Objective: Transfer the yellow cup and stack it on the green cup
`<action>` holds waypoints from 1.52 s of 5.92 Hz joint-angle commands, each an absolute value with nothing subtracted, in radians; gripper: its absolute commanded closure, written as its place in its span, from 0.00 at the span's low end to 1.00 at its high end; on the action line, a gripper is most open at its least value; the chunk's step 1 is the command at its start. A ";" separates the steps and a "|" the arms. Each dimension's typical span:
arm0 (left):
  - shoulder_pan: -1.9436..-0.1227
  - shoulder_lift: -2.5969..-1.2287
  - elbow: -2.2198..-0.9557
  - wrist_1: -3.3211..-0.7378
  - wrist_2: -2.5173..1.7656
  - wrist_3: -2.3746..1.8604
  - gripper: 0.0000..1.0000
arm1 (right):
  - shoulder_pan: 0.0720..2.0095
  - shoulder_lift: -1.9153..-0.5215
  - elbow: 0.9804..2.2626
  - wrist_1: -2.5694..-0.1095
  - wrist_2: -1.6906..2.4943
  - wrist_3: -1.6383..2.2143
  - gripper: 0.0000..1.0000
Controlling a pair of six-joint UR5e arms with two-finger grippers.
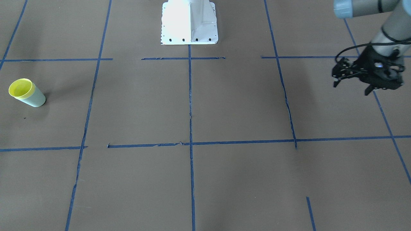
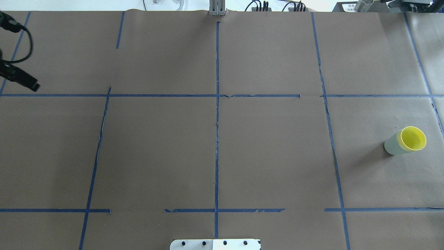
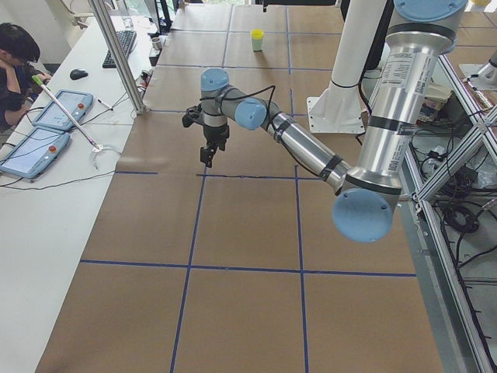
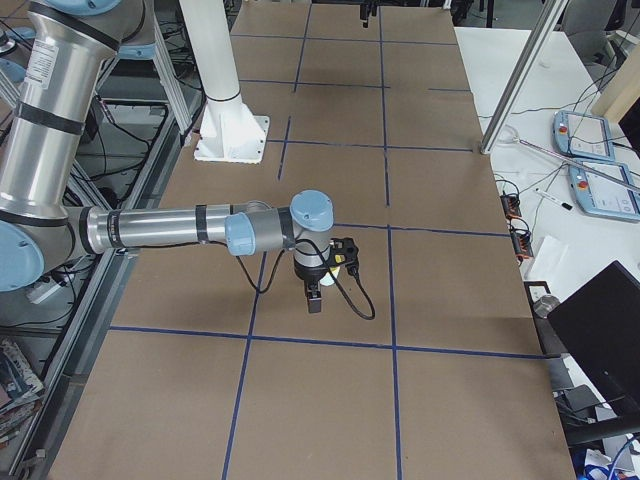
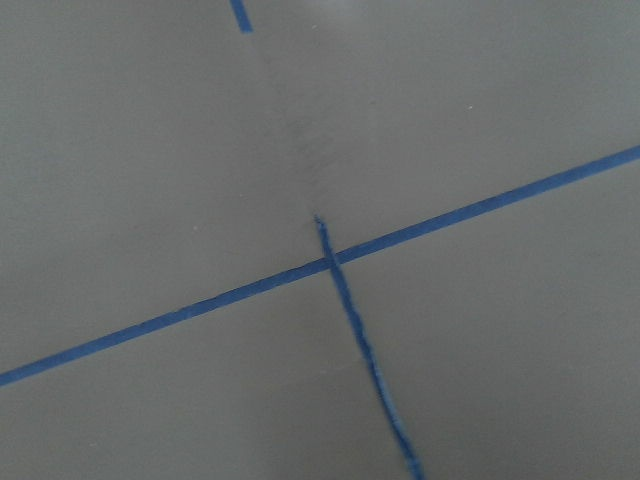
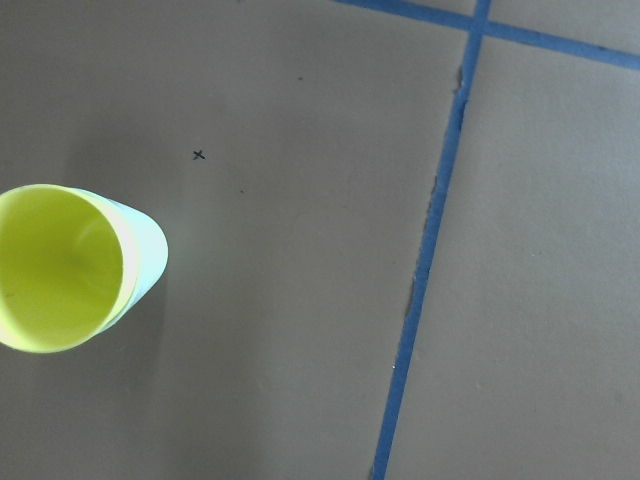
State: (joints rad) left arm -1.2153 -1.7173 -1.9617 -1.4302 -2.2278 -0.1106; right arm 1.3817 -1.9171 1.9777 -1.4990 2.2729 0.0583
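— Closest to us lies the bench (image 3: 248, 326), papered brown from end to end and ruled into big squares by blue tape lines (image 1: 190, 96). What do we have above it?
— We see the left arm (image 3: 311, 151) reaching out over the robot's left end, and the right arm (image 4: 160, 228) stretched out over the opposite end. Between them the white base (image 1: 189, 22) stands at the robot's edge.
— And the left fingers (image 3: 207, 155)?
— We find them pointing down, hanging clear above the paper, spread wide with nothing between them. The front-facing view shows us the gap best. Their wrist camera gives us only paper and a crossing of tape.
— Do we know as much about the right fingers (image 4: 314, 300)?
— No. We catch them in the right-end view alone, pointing down close beside the cups, and we cannot tell whether they are spread or closed.
— Where are the cups, then?
— We see the green cup (image 2: 391, 146) standing upright at the robot's right end of the bench, inside a taped square. The yellow cup (image 2: 412, 139) sits nested in it, mouth up, only its rim and inside showing. No fingers touch them.
— Anything smaller?
— We spot a tiny dark cross mark (image 6: 198, 154) on the paper near the cups.
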 commanded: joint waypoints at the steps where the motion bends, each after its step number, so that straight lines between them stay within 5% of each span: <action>1: -1.462 -1.578 -1.876 -1.408 -2.319 0.219 0.00 | 1.487 -1.936 2.005 -1.634 2.301 -0.063 0.00; 4: -1.500 -1.422 -1.792 -1.420 -2.309 0.227 0.00 | 1.499 -1.934 1.970 -1.658 2.301 -0.097 0.00; 9: -1.529 -1.347 -1.804 -1.401 -2.306 0.224 0.00 | 1.499 -1.933 1.968 -1.654 2.299 -0.101 0.00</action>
